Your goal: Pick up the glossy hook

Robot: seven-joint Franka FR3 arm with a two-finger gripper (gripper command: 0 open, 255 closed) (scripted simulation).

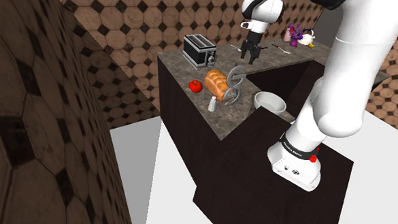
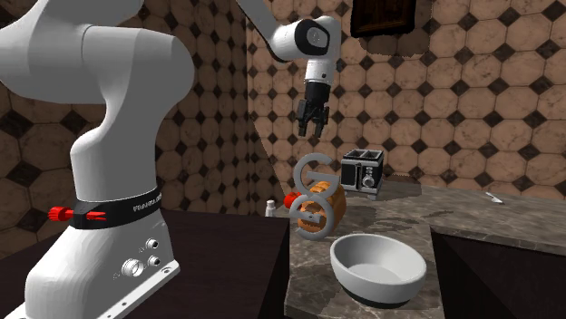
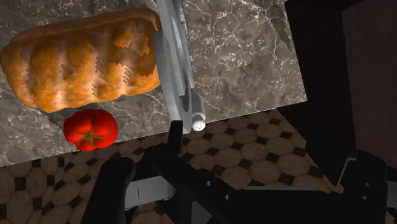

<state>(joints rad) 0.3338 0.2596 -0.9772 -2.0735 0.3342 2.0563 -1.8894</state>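
One grey, mirror-shiny hook – two looped curls stacked upright – is standing on the marbled counter just beside the bread loaf, while the black gripper is hanging above it, fingers spread, gripping nothing

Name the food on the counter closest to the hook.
The bread loaf: it lies right beside the hook, while the tomato sits on the loaf's far side, away from it.

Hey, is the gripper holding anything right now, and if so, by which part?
Nothing is held. The gripper is open, in the air above the silvery hook, which stands on the counter beside the bread loaf.
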